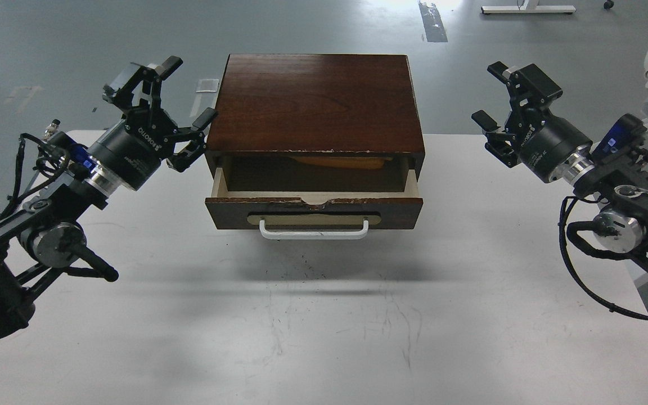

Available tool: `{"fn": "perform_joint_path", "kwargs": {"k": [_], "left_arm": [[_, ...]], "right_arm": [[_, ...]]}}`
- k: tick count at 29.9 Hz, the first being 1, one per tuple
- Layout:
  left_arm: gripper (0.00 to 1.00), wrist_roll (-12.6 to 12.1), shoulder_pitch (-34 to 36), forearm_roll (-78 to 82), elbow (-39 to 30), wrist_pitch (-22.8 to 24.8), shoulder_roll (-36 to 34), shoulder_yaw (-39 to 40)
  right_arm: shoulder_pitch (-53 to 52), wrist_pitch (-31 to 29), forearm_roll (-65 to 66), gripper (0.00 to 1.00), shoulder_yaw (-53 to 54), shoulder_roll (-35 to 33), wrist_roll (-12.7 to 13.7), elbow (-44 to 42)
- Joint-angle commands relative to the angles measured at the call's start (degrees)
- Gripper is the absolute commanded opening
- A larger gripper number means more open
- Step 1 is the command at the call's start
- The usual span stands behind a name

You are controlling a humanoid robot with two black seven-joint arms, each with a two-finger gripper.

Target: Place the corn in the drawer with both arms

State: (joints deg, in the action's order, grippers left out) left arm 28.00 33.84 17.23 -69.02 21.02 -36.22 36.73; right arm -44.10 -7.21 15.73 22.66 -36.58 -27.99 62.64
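Narrow drawer (313,194) gap under box top (315,104)

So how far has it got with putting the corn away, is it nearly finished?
Nearly, it seems. The corn already lies inside the drawer, toward the back. Nothing is in hand: the left gripper and right gripper are both open and empty, on either side of the box. The drawer is partly pulled out, so pushing it shut may be all that is left.
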Motion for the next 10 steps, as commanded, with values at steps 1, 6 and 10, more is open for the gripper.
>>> {"fn": "perform_joint_path", "kwargs": {"k": [1, 6, 10], "left_arm": [[0.99, 0.00, -0.09, -0.01, 0.03, -0.01, 0.01, 0.01], [0.99, 0.00, -0.09, 0.08, -0.06, -0.01, 0.01, 0.01], [0.99, 0.00, -0.18, 0.08, -0.06, -0.01, 0.01, 0.01]], "right_arm": [[2.70, 0.00, -0.53, 1.00, 1.86, 1.68, -0.01, -0.85], [4.73, -0.18, -0.53, 1.00, 1.86, 3.00, -0.01, -0.59], [5.87, -0.35, -0.62, 1.00, 1.86, 3.09, -0.01, -0.15]]}}
